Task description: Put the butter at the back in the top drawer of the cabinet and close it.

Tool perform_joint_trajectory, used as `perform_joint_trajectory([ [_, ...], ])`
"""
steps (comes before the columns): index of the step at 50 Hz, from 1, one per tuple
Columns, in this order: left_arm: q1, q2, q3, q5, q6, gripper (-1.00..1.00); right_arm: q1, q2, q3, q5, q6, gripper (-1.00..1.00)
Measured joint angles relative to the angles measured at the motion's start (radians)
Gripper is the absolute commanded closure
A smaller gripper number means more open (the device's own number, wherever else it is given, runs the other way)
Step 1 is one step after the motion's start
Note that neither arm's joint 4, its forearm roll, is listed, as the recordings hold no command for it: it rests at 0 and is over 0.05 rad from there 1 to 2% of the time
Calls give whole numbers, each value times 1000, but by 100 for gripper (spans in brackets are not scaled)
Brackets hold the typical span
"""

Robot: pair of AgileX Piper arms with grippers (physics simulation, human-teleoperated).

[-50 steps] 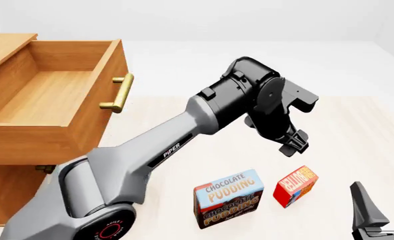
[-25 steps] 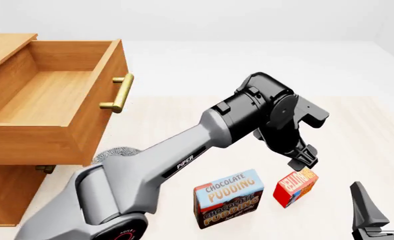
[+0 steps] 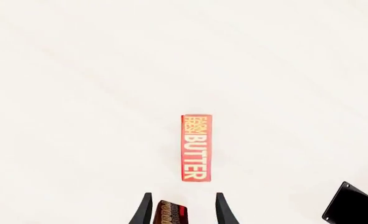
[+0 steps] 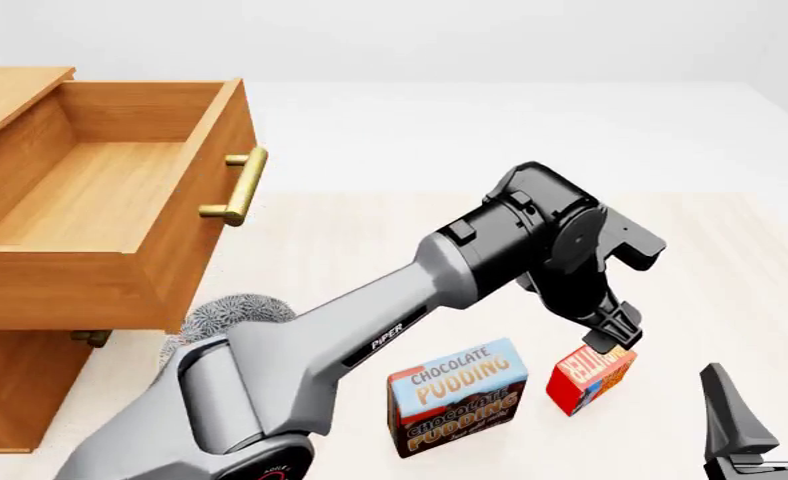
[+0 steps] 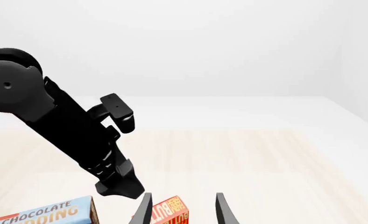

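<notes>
Lowering further, my left hand (image 4: 617, 336) hangs spread just above the butter (image 4: 590, 379) (right hand (image 4: 768, 420) spread too, idle).

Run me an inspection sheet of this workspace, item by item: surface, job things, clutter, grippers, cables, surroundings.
Surface: plain white table.
Job's things: butter stands on the table, right of the pudding box; top drawer of the cabinet pulled open, nothing seen inside.
Clutter: pudding box; a grey patterned object, mostly hidden behind the left arm.
Grippers: left gripper open, directly above the butter; right gripper open, holding nothing.
Cables: nothing seen.
Surroundings: plain white.
</notes>
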Motion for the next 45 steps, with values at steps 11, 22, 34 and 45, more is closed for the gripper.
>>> perform_joint_trajectory([
  [11,-12,26,-18,0,-11,-100,0,0,0,0,0,-100],
  [22,-20,51,-32,0,-21,-100,0,0,0,0,0,-100],
  [34,-22,74,-44,0,-25,-100,0,0,0,0,0,-100],
  [45,-19,96,-59,0,-27,-100,0,0,0,0,0,-100],
])
